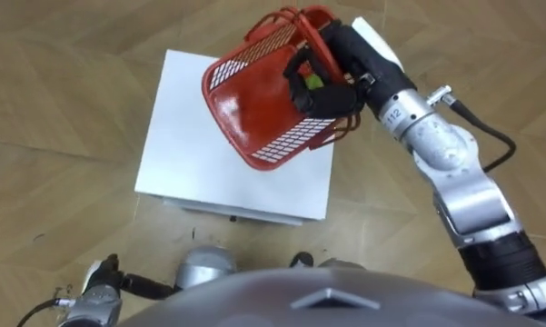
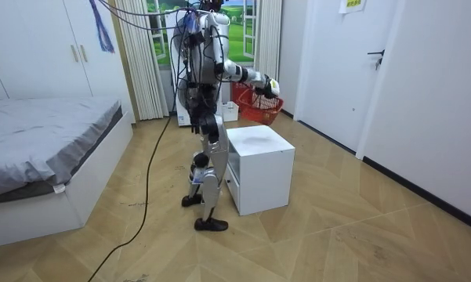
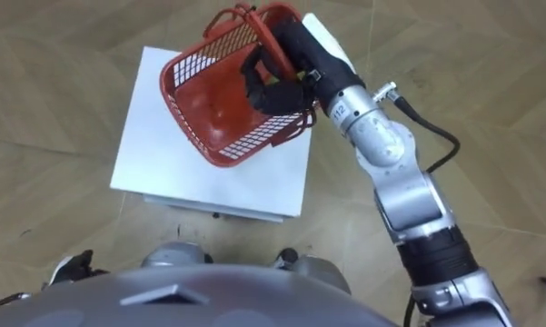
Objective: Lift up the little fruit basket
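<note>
Left eye view, red mesh basket [image 1: 250,113], tilted, clasped by right hand [image 1: 325,96]

Your basket [image 1: 254,113] is red, with walls of thin mesh bars and a smooth, glossy floor. It is off the white cabinet [image 1: 200,173], up in the air over that cabinet's far right corner. It is tipped well over, so from the head you look straight into its open mouth. The right hand [image 1: 325,91] holds it, fingers curled around a thin red handle that stands up on the right side.
</note>
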